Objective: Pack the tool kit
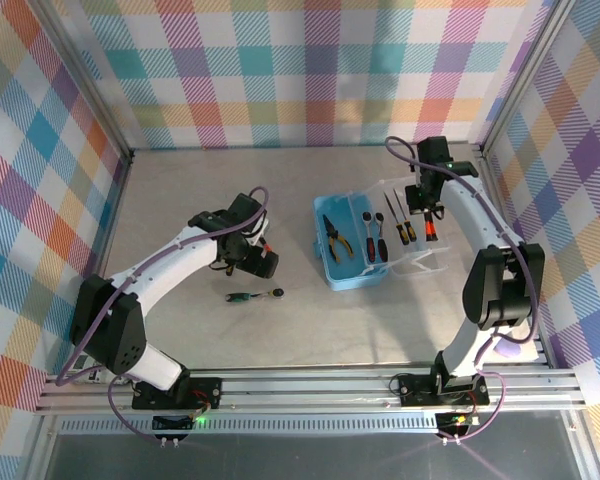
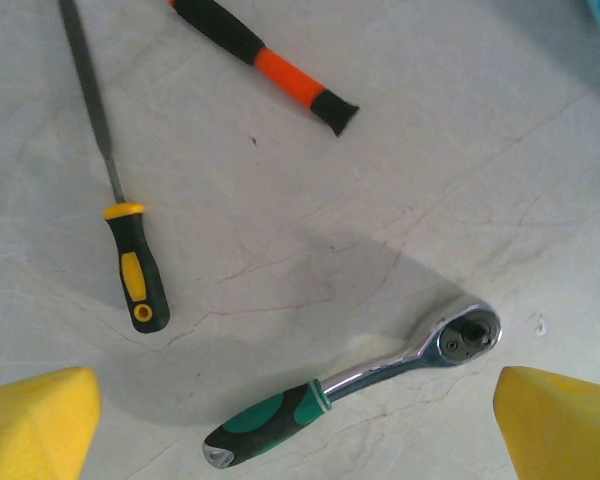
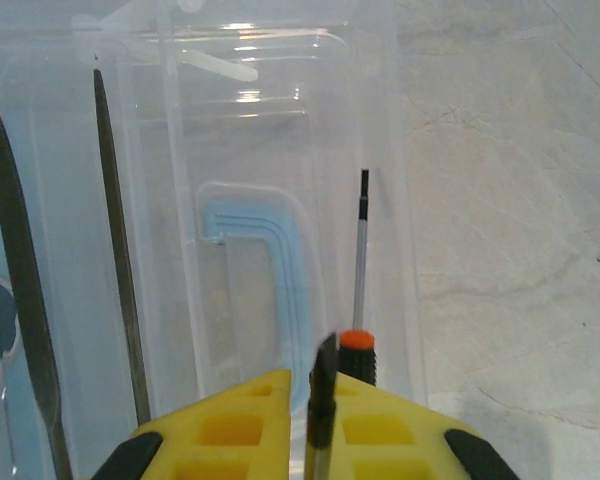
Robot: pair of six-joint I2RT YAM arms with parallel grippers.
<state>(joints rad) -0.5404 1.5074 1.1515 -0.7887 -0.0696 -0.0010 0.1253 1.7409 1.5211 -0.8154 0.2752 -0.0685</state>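
Ratchet wrench lies on the table under the left gripper — pads spread wide, but its long axis runs nearly pad to pad, so I'd twist first — blue box sits farther right, by the narrowly pinched right gripper.

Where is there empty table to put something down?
Bare table runs from the back wall to the left arm and blue box. Another strip lies between the ratchet and the near rail. It's crowded around the box, its open lid and the right gripper.
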